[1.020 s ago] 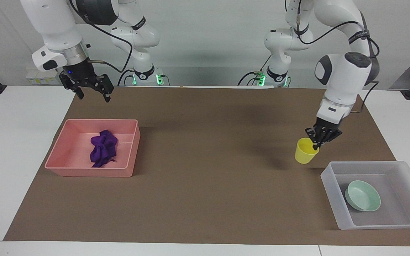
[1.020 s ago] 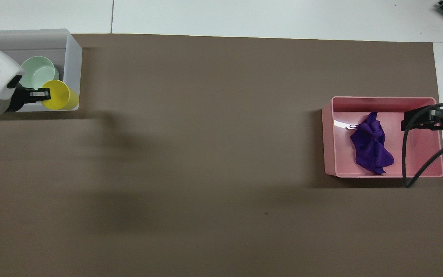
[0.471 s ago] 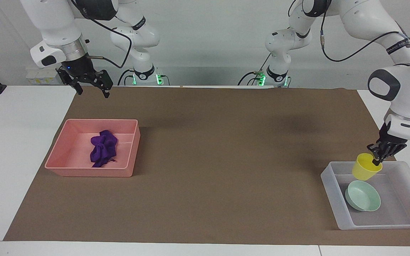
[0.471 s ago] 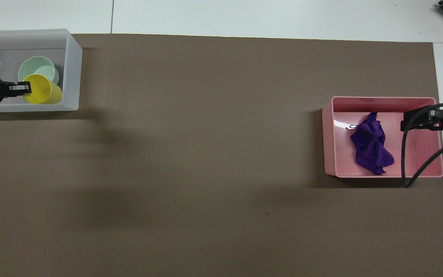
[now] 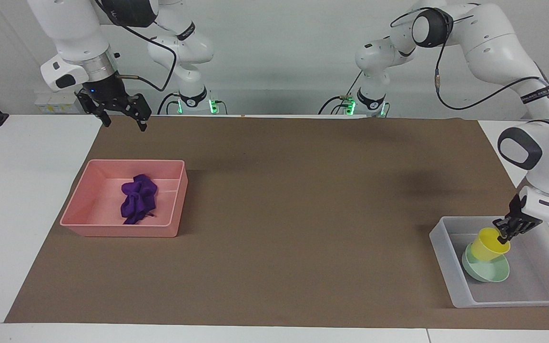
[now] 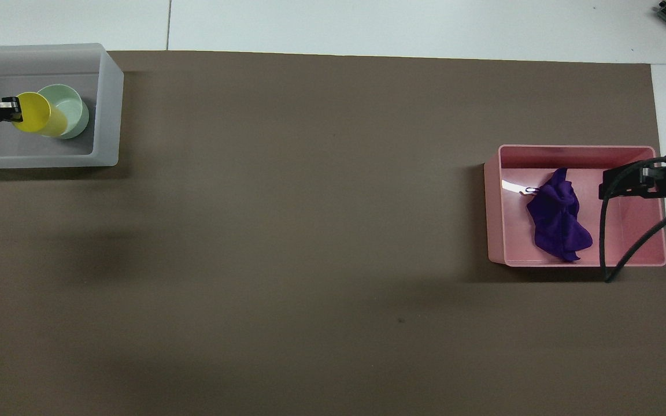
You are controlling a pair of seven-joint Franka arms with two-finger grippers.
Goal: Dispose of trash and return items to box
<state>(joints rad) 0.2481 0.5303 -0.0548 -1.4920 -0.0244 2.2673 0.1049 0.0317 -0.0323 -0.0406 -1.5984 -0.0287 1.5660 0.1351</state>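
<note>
Facing view | left tool (image 5: 504, 232) clamps cup (image 5: 489, 244) tilted on bowl (image 5: 486, 270) in box (image 5: 448, 267) | cloth (image 5: 137, 198) in pink tray (image 5: 122, 231) | right tool (image 5: 121, 116) open

Bare brown mat (image 5: 293, 200) between pink tray (image 5: 169, 228) and box (image 5: 441, 267)

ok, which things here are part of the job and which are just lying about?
Job:
- yellow cup, held by left tool, over green bowl
- whitish box
- purple cloth in pink tray
- right tool, waiting

Lying about:
- brown mat
</note>
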